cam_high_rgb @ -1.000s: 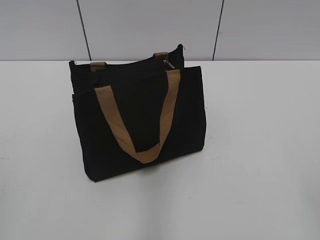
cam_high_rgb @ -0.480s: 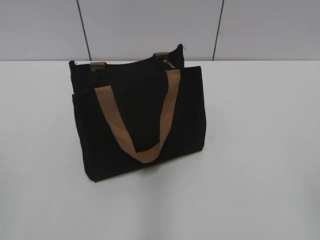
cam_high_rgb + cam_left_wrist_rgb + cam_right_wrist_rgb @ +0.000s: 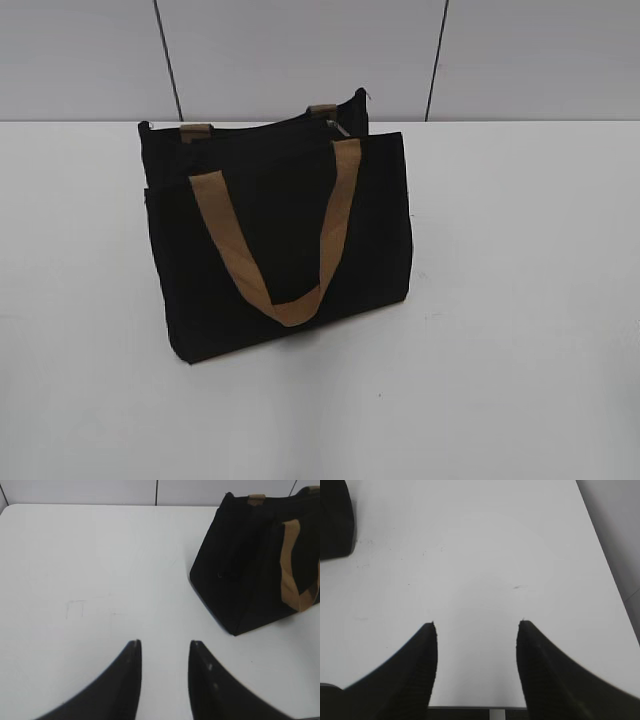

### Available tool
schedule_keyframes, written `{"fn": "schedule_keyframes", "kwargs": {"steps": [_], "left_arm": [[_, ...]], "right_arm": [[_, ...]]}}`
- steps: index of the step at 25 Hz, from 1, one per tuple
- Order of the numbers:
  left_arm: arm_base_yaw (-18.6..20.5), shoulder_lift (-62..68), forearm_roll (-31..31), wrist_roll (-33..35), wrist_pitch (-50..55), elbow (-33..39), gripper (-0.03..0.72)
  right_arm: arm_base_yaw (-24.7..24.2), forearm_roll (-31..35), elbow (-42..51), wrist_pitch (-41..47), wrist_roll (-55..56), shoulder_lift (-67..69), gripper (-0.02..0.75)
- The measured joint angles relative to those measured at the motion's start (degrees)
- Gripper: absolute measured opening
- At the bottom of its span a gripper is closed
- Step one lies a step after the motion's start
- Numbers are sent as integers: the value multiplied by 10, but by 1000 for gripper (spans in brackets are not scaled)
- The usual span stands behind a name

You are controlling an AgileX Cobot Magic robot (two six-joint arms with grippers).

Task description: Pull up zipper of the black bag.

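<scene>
The black bag (image 3: 290,240) stands upright on the white table, left of centre in the exterior view, with a tan handle (image 3: 285,235) hanging down its front. A small silver-grey zipper slider (image 3: 337,124) shows at the top rim near the right end. The bag also shows in the left wrist view (image 3: 255,565) at upper right, and its corner in the right wrist view (image 3: 335,520) at upper left. My left gripper (image 3: 164,647) is open and empty over bare table, left of the bag. My right gripper (image 3: 477,625) is open and empty, right of the bag. Neither gripper shows in the exterior view.
The white table (image 3: 520,300) runs back to a grey panelled wall (image 3: 300,50). The table's right edge (image 3: 605,555) shows in the right wrist view, and its front edge lies under the right fingers.
</scene>
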Motion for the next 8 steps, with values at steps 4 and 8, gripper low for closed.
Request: {"fn": "schedule_keyframes", "kwargs": {"steps": [4,8], "left_arm": [[0,0,0,0,0,0,240],[0,0,0,0,0,0,237]], "right_arm": [[0,0,0,0,1,0,402],[0,0,0,0,1,0,402]]}}
